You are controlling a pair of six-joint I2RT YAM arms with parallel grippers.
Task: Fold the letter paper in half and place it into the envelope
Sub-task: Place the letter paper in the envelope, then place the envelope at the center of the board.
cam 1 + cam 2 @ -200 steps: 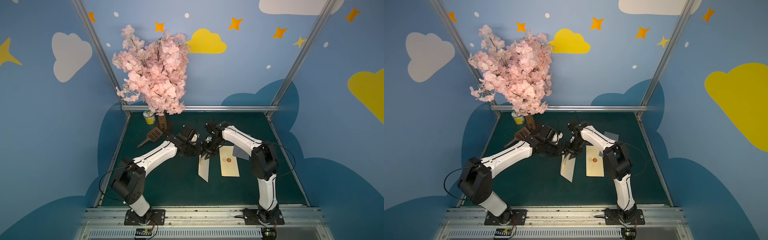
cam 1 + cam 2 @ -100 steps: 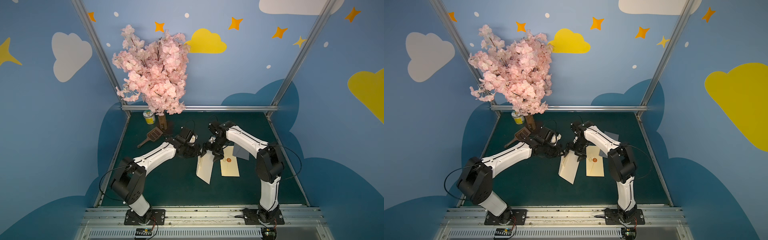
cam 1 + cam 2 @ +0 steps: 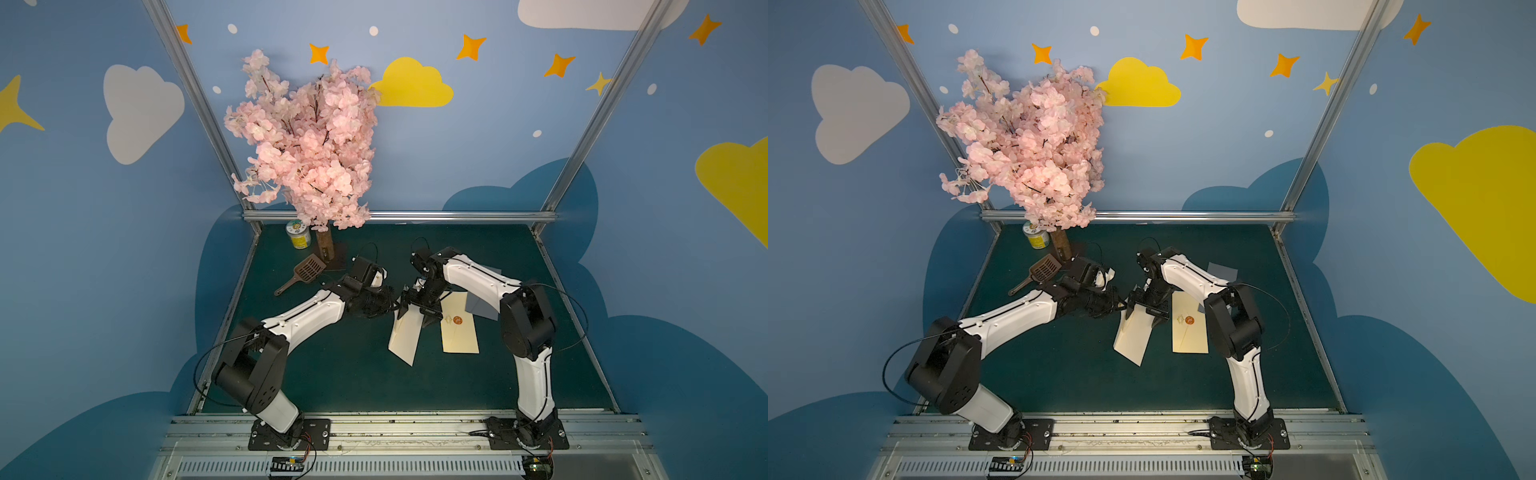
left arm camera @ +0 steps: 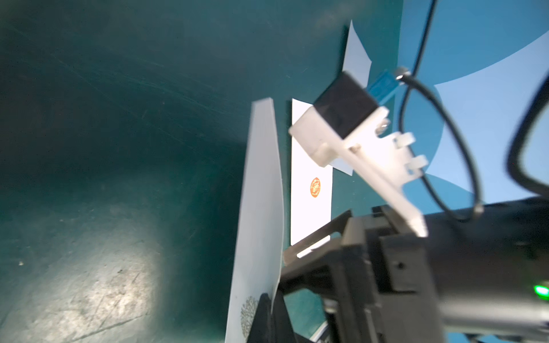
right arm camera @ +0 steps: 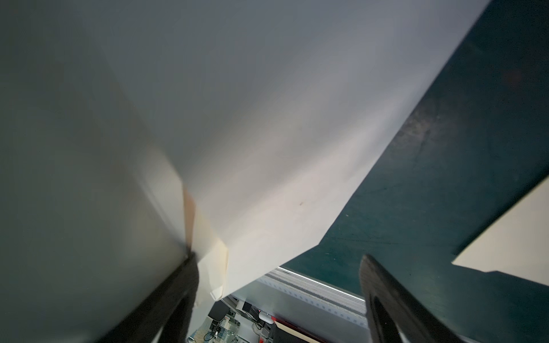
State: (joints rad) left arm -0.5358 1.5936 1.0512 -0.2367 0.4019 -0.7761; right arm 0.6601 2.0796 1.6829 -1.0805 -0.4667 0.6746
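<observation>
The folded cream letter paper (image 3: 405, 332) (image 3: 1133, 336) hangs tilted above the green table, with its lower end near the surface. My left gripper (image 3: 394, 304) (image 3: 1120, 307) (image 4: 271, 300) is shut on its upper corner, beside a small printed tree motif. My right gripper (image 3: 415, 313) (image 3: 1144, 312) (image 5: 276, 276) stands open at the same upper end. The paper (image 5: 237, 118) lies against one of its fingers (image 5: 184, 282), and the other finger (image 5: 375, 285) is clear of it. The cream envelope (image 3: 459, 332) (image 3: 1190, 332) (image 4: 310, 184) lies flat just right of the paper, orange seal up.
A grey-blue sheet (image 3: 482, 305) lies at the envelope's far right corner, under my right arm. At the back left stand a pink blossom tree (image 3: 307, 137), a yellow can (image 3: 298, 235) and a brown slotted scoop (image 3: 305, 270). Metal frame rails edge the table.
My right gripper has opened and let go of the paper. The paper's lower end has swung a little to the left. My left gripper has kept its grip.
</observation>
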